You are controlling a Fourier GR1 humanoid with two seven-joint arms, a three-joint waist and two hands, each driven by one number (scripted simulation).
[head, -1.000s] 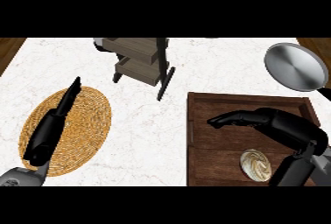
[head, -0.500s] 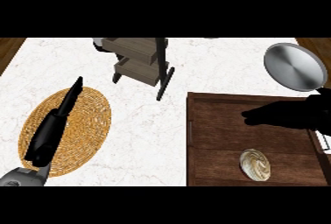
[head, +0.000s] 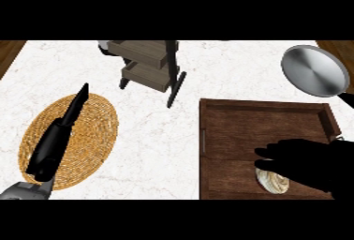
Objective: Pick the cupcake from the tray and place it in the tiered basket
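Right hand (head: 311, 161) above cupcake (head: 275, 182) in tray (head: 228, 140), fingers (head: 268, 152) spread, empty. Best lower straight, close round its sides.

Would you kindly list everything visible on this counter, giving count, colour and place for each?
counter: 1, white marble, under everything
tiered basket: 1, grey-brown wood on a black stand, far centre
woven mat: 1, tan, round, near left
tray: 1, dark brown wood, near right
cupcake: 1, cream, at the tray's near edge, partly hidden by the right hand
pan: 1, silver, far right
left hand: 1, black, lying straight over the mat
right hand: 1, black, over the tray above the cupcake
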